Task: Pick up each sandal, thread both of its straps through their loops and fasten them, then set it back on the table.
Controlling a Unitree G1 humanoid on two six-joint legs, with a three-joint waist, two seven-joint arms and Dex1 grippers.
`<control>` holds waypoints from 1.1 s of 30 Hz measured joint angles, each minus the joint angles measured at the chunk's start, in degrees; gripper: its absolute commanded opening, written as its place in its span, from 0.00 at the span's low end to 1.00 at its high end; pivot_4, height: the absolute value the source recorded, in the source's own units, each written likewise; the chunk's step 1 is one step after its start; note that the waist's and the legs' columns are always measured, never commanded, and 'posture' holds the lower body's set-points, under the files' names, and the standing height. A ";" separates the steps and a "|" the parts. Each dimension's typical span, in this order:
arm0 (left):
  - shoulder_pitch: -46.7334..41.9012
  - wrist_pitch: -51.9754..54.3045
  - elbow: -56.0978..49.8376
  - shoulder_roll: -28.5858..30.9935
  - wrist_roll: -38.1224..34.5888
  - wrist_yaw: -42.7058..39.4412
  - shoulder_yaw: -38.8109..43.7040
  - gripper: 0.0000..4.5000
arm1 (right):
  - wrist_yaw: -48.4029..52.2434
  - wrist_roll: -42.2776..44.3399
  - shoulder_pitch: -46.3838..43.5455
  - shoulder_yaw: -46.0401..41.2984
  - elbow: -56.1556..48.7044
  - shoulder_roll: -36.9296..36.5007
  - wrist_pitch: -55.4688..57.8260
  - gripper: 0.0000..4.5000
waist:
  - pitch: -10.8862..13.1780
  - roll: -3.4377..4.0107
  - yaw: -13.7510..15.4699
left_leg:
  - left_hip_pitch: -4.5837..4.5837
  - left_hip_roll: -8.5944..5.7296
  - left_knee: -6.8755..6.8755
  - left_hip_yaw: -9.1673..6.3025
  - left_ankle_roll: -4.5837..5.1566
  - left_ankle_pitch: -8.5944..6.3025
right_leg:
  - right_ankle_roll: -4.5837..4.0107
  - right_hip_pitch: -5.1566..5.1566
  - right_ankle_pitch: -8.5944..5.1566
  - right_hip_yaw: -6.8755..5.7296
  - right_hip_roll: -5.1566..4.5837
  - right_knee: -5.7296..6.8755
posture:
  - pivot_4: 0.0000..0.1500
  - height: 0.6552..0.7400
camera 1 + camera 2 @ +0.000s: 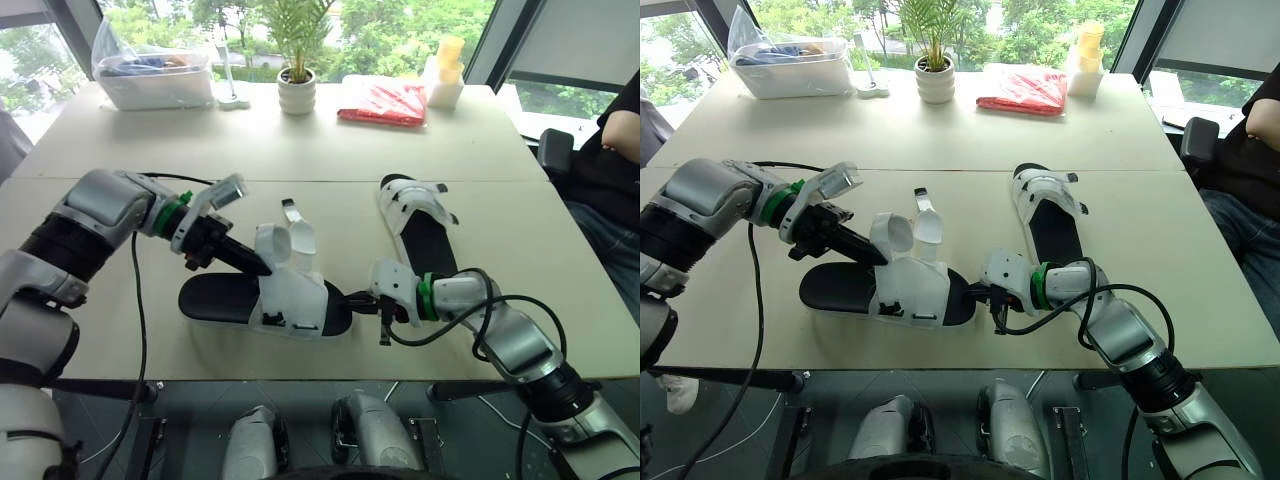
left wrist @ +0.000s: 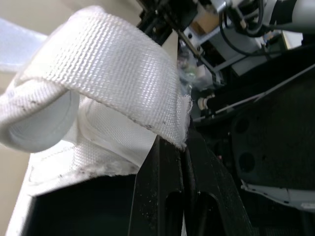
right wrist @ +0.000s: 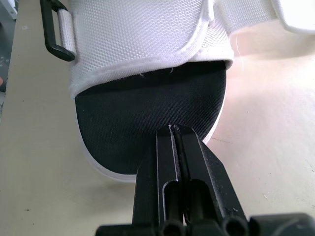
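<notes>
— Where's your sandal now?
— The black-soled sandal with white mesh upper point(image 1: 268, 302) lies near the pale table's point(image 1: 300, 150) front edge.
— And your grippers?
— Left gripper point(image 1: 258, 266) pinches its white woven strap point(image 2: 123, 83); right gripper point(image 3: 173, 129), fingers pressed together, touches the toe.

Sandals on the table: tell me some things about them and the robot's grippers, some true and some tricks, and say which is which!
1. The left gripper is shut on a white strap of the near sandal. True.
2. The right gripper is open and away from that sandal. False: it is shut on the black toe end of the near sandal.
3. The second sandal lies on the table, beside the right arm. True.
4. The potted plant stands between the two sandals. False: it stands at the far side of the table, near the red packet.
</notes>
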 measured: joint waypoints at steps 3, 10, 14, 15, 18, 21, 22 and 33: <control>-0.01 -2.05 -0.72 0.49 -0.10 -0.01 -1.44 0.01 | -0.10 0.00 0.05 -0.06 -0.21 0.00 0.41 0.00 | 0.00 0.00 0.05 | 0.01 0.00 0.00 0.00 0.00 0.00 | 0.00 0.02 0.00 0.00 0.00 0.00 | 1.00 0.81; -1.92 -9.44 1.85 -1.90 4.27 -0.04 -5.29 0.01 | -0.32 0.08 0.10 -0.24 -0.55 0.20 1.25 0.00 | 0.00 0.00 0.08 | 0.00 -0.01 0.01 0.01 0.00 0.00 | 0.00 0.02 0.00 0.00 0.01 0.00 | 1.00 0.81; -6.37 -14.67 2.85 -3.81 6.65 -0.05 -9.80 0.01 | -0.26 0.05 0.05 -0.20 -0.56 0.29 1.28 0.00 | 0.00 0.00 0.03 | 0.00 -0.01 0.00 0.01 0.00 0.00 | 0.00 0.01 0.00 0.00 0.02 -0.01 | 1.00 0.81; -7.59 -15.11 2.90 -4.20 6.50 -0.06 -10.88 0.01 | -0.26 0.01 0.00 -0.15 -0.53 0.30 1.23 0.00 | 0.00 0.00 0.00 | -0.01 -0.01 0.00 0.01 0.00 0.00 | 0.00 0.00 0.00 0.00 0.02 -0.01 | 1.00 0.81; -11.29 -15.48 2.82 -4.66 4.77 -0.10 -13.67 0.01 | -0.22 -0.11 -0.25 0.09 -0.37 0.30 1.03 0.00 | 0.00 0.00 -0.09 | 0.01 0.00 0.00 0.02 0.00 0.00 | 0.00 0.00 0.00 0.01 0.02 -0.01 | 1.00 0.81; -13.65 -17.39 2.20 -3.41 2.91 -0.11 -17.23 0.01 | -0.12 -0.13 -0.51 0.23 -0.17 0.33 0.94 0.00 | 0.01 0.01 -0.11 | 0.02 0.00 0.00 0.01 0.00 0.00 | 0.00 0.00 0.00 0.01 0.02 0.00 | 1.00 0.81; -14.17 -18.19 1.17 -2.43 2.22 -0.11 -18.82 0.01 | -0.07 -0.17 -0.62 0.26 -0.08 0.35 0.88 0.00 | 0.01 0.02 -0.15 | 0.02 0.00 0.00 0.01 0.00 0.00 | 0.00 0.00 0.00 0.02 0.02 0.00 | 1.00 0.81; -14.24 -27.75 -3.29 0.18 2.62 -0.09 -26.19 0.01 | 0.02 -0.63 -1.10 0.44 0.37 0.89 0.72 0.00 | 0.01 0.02 -0.12 | 0.02 0.02 0.01 0.01 0.00 0.01 | 0.00 0.00 0.00 0.02 0.05 0.01 | 1.00 0.81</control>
